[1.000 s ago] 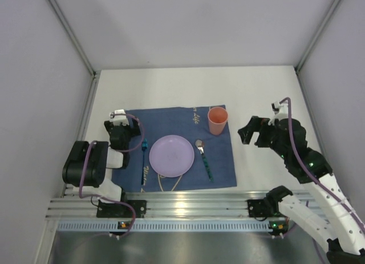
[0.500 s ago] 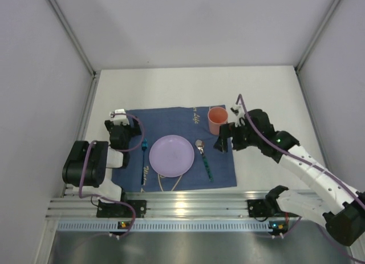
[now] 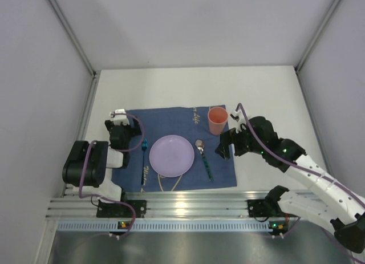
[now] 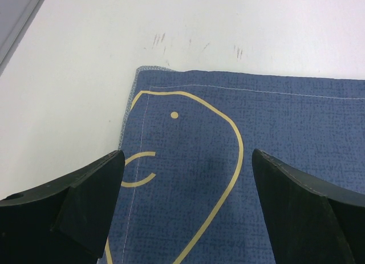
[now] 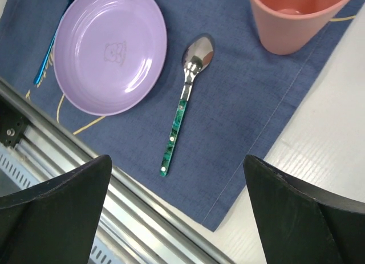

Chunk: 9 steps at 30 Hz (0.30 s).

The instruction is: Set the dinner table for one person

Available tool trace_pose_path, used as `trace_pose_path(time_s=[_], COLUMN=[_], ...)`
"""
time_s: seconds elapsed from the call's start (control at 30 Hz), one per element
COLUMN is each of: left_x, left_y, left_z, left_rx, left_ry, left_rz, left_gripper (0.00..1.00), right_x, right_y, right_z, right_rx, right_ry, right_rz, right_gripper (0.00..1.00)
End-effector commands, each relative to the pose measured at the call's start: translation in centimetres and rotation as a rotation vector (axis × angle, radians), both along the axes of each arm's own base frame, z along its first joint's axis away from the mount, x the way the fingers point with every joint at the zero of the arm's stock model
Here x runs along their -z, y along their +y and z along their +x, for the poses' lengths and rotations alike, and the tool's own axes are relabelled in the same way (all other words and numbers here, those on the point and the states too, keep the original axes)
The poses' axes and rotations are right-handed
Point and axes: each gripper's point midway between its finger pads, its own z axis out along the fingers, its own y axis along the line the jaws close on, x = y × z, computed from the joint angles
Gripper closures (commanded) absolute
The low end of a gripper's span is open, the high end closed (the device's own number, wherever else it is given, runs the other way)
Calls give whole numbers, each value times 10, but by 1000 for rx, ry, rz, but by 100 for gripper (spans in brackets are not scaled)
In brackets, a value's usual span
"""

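While both arms reach over the white bench (image 3: 188, 87), which spans the floor between grey walls, my left gripper (image 4: 187, 161) hangs spread wide above the far-left corner of a dark blue cloth (image 4: 274, 133) with yellow line drawings. My right gripper (image 5: 177, 161), also spread wide and holding nothing, hovers over the cloth's right side. On the cloth lie a purple plate (image 5: 111, 47), a green-handled spoon (image 5: 183, 107) just right of it, a salmon cup (image 5: 296, 19) at the far-right corner, and a blue-handled utensil (image 3: 144, 155), possibly a fork, left of the plate.

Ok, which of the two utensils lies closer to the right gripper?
The green-handled spoon, right of the purple plate; the blue-handled utensil lies left of it.
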Motion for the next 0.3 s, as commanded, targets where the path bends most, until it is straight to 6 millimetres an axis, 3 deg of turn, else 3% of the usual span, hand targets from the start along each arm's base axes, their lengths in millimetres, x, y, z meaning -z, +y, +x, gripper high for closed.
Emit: trace_pose_path(time_s=[0.0,0.27], left_x=[-18,-18], left_y=[-2,-2], left_z=[8,8], left_rx=[8,8], left_ry=[-65,-64], left_rz=[-11,-9], left_gripper=[2,2], right_x=[-34,-72], right_y=[-2,10], right_z=[18,21], right_rx=[76,87], right_ry=[-108,-164], right_rz=[47,179], right_gripper=[0,0])
